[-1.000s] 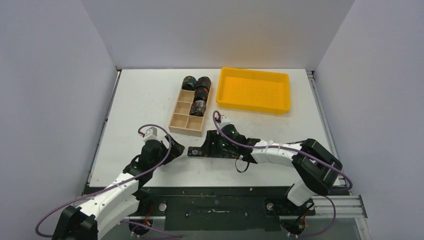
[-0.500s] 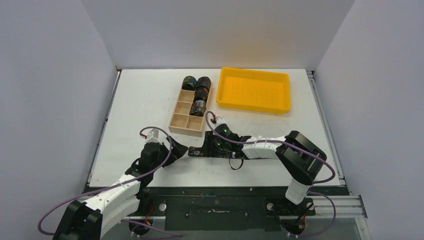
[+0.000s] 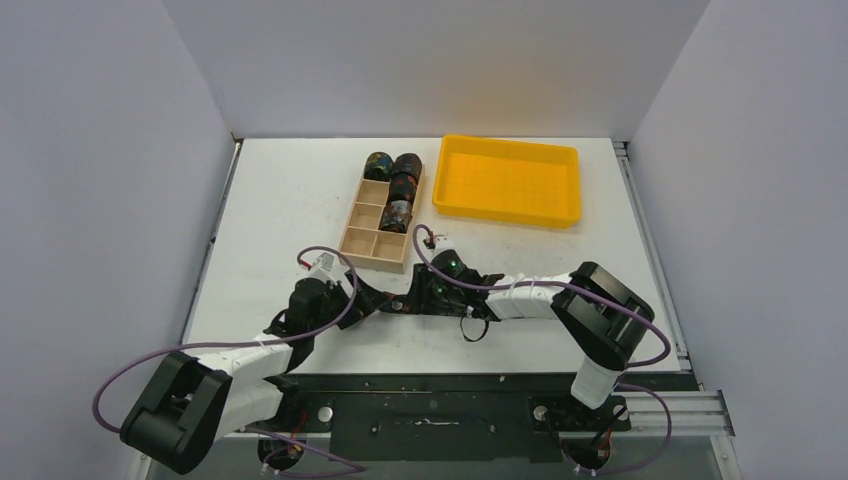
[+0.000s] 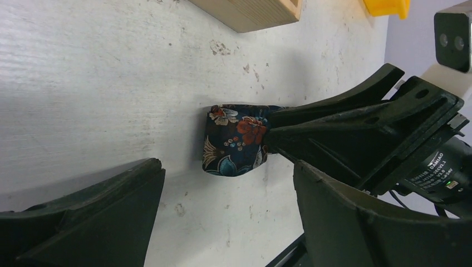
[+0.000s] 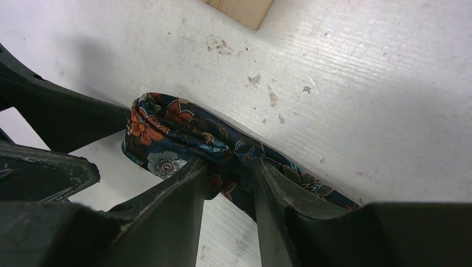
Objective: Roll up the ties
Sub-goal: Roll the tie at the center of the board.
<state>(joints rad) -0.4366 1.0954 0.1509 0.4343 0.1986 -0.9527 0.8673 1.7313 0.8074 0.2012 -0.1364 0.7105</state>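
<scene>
Table: a white, scuffed tabletop (image 3: 280, 200) carries everything; the work is done near its front edge.
Tray: a yellow plastic tray (image 3: 506, 217) stands at the far right, well apart from the work.
Box: a light wooden compartment box (image 3: 372, 262) lies just beyond the grippers; four rolled ties (image 3: 404, 175) are seen toward its far end, and the near compartments are seen unfilled.
Loose tie: a dark, near-black fabric strip printed with blue, orange and red flowers (image 5: 167, 133) lies on the table in front of the box, its end doubled over into a small loop.
Right gripper (image 5: 228, 167): its fingers are closed on the loose tie just behind the loop, and the fabric is bunched between them.
Left gripper (image 4: 228, 183): its fingers are spread wide on either side of the loop, and nothing is held.
Step judged: the first turn of the roll is being set up.
Advice: the loop is best taken squarely across its full width by the left fingers, while the strip is kept flat and lightly taut by the right. The edges are best kept aligned, so that a straight cylinder is formed. A skewed first turn is likely to telescope.
</scene>
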